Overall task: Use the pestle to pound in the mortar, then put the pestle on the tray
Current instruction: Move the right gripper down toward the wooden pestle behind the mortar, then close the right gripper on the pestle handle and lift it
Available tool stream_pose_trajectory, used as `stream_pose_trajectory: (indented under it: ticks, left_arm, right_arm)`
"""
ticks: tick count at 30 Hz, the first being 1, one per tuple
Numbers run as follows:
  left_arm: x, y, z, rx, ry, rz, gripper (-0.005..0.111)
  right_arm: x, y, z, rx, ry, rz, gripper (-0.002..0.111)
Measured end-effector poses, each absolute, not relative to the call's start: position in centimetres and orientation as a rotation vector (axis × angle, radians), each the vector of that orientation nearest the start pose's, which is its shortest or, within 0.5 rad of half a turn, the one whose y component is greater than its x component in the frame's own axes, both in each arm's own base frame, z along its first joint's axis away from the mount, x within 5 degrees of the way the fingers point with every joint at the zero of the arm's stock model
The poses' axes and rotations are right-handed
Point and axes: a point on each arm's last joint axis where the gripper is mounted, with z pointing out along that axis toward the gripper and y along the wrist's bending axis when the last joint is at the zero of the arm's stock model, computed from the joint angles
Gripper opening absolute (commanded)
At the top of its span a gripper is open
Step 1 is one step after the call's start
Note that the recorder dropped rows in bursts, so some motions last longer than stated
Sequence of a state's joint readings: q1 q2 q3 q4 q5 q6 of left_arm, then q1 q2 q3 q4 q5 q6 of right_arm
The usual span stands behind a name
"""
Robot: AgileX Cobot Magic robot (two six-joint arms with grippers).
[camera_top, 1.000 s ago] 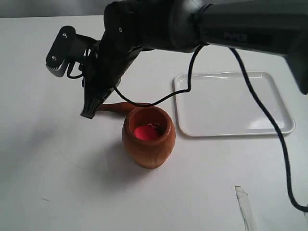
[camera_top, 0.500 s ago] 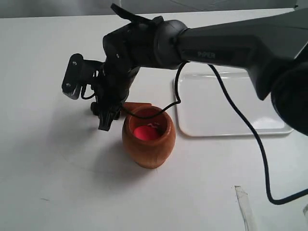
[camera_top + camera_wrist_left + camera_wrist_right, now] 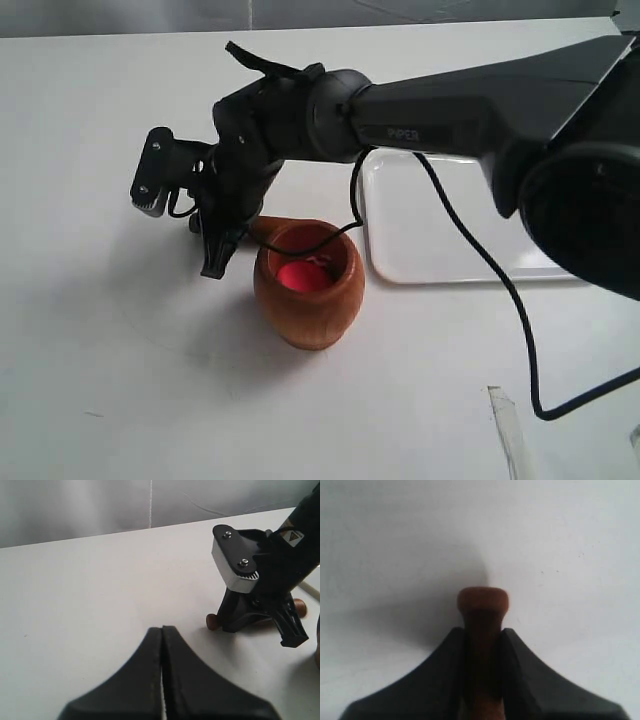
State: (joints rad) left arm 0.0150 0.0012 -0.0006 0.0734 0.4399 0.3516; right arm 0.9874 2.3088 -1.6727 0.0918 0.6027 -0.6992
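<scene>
Pestle (image 3: 483,601) pinched just below knob by right gripper (image 3: 483,633), beside mortar (image 3: 308,302).

The word "PIPER" stands in pale letters on the dark forearm link of the right arm (image 3: 413,133) in the exterior view. In the left wrist view, a small orange-and-white sticker (image 3: 291,536) sits on the wrist above the right tool (image 3: 260,622), at two o'clock in that picture. Its marking is too small to read.

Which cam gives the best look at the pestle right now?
Right wrist view: the pestle sits centred, knob clear, shaft clamped in the right claw. Left wrist view shows only its knob and far tip, either side of that claw. Exterior view shows a short stretch beside the mortar.
</scene>
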Motion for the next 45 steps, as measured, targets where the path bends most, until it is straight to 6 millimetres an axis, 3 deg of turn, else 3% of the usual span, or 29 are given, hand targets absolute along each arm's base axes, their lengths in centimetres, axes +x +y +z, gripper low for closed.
stream_pose_trajectory:
  ticks: [8,12,15,22,27,35,45]
  left_arm:
    - [5.1,0.4,17.4,0.367,1.901,0.32,0.0]
    - [5.1,0.4,17.4,0.367,1.901,0.32,0.0]
    - [5.1,0.4,17.4,0.367,1.901,0.32,0.0]
    - [5.1,0.4,17.4,0.367,1.901,0.32,0.0]
    - [5.1,0.4,17.4,0.367,1.901,0.32,0.0]
    - [5.1,0.4,17.4,0.367,1.901,0.32,0.0]
    - [5.1,0.4,17.4,0.367,1.901,0.32,0.0]
  right_arm:
    - [26.7,40.2,11.8,-1.988,1.897,0.077,0.0]
    - [27.5,40.6,17.1,-1.849,1.813,0.059,0.0]
    - [27.7,39.7,24.0,-1.632,1.753,0.035,0.0]
    - [26.5,37.0,29.1,-1.388,1.722,0.067,0.0]
    - [24.2,34.2,29.9,-1.254,1.655,0.212,0.0]
    - [19.7,30.6,30.6,-1.194,1.498,0.492,0.0]
    - [17.3,27.2,31.1,-1.183,1.478,0.516,0.0]
